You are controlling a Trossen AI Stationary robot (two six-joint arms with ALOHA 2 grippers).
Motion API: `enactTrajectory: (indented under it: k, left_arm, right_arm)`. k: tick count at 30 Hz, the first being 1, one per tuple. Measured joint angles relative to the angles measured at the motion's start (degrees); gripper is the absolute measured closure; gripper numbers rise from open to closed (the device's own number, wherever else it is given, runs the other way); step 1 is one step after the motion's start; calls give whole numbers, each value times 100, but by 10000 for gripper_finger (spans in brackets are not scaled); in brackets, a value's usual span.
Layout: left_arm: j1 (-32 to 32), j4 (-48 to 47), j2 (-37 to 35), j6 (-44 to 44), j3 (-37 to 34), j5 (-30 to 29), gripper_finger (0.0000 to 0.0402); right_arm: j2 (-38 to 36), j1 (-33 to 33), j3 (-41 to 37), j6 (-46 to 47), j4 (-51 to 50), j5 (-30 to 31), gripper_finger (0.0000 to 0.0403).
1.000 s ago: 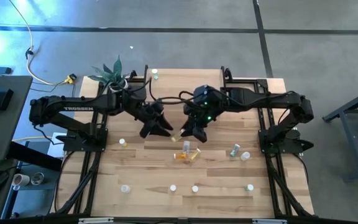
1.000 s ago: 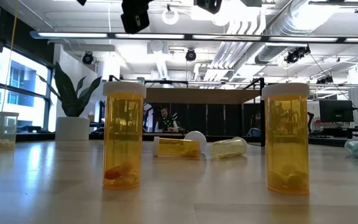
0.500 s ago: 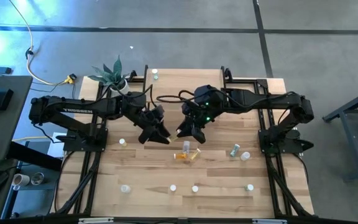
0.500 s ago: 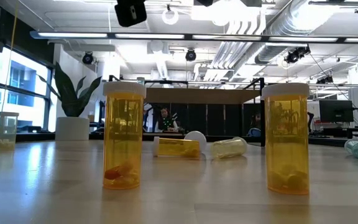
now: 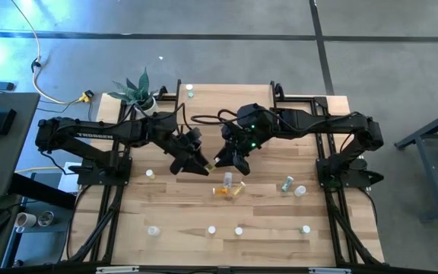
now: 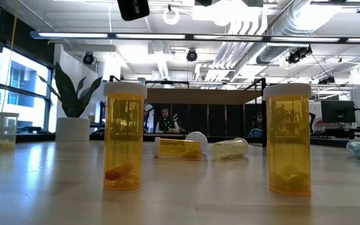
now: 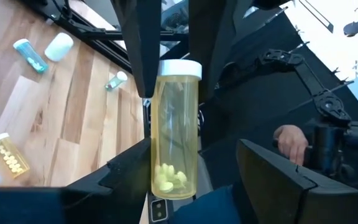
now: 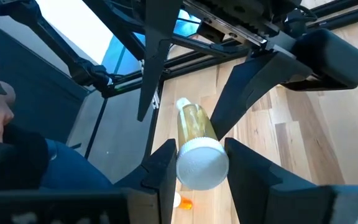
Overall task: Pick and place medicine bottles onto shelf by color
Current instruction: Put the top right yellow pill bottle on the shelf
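Above mid-bench, your right tool grips a yellow pill bottle's cap end while your left tool straddles its base, fingers spread.

The only readable text is the white brand name "TROSSEN", printed along the dark upper link of the left arm in the high view, on the left side of the table. The pill bottles carry no label that can be read in any view, and no other lettering, number or sign is legible.
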Motion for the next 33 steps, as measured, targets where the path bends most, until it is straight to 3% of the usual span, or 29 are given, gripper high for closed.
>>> enactTrajectory:
  k: [18,26,33]
  left_arm:
    - [4,-35,4,153,0,-164,302]
    - [4,-58,4,274,-2,-173,308]
    - [23,-61,4,365,-2,-272,307]
  right_arm:
    - [0,0,0,253,39,-2,295]
    - [0,-9,0,251,33,109,292]
    - [-32,-70,0,300,-7,153,246]
